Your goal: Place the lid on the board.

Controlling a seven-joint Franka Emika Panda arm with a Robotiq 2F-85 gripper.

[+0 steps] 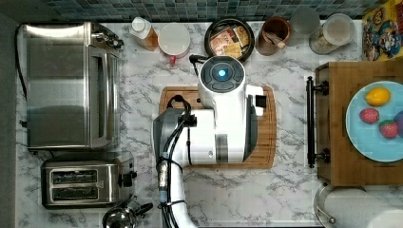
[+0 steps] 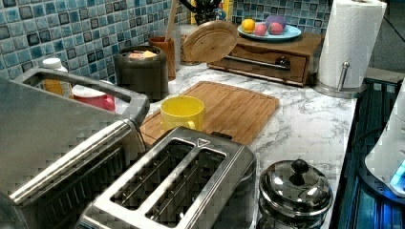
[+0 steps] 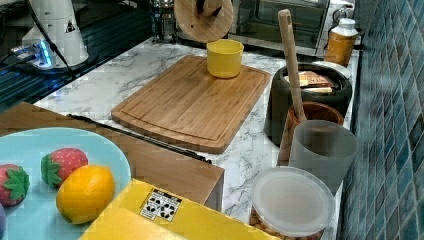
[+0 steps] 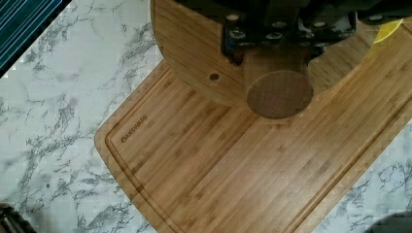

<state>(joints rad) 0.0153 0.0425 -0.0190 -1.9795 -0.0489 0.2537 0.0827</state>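
Note:
The lid (image 2: pixel 210 42), a round tan wooden disc, hangs tilted on edge in the air above the far end of the board (image 2: pixel 239 107), in the left view. My gripper (image 2: pixel 205 8) is shut on the knob of the lid (image 4: pixel 279 92) from above. In the right view the lid (image 3: pixel 202 22) floats just over the yellow cup (image 3: pixel 224 57), which stands on the board (image 3: pixel 190 105) at its far end. The wrist view has the lid (image 4: pixel 194 48) well above the bare board (image 4: pixel 233 165). In the top view my arm covers most of the board (image 1: pixel 266 142).
A dark pot (image 3: pixel 310 85) and a wooden utensil holder (image 3: pixel 312 117) stand beside the board by the tiled wall. The block with black handles (image 2: pixel 272 52) carries a fruit plate (image 2: pixel 270 31). A toaster (image 2: pixel 176 186), a kettle (image 2: pixel 295 188) and a paper towel roll (image 2: pixel 351 40) stand around.

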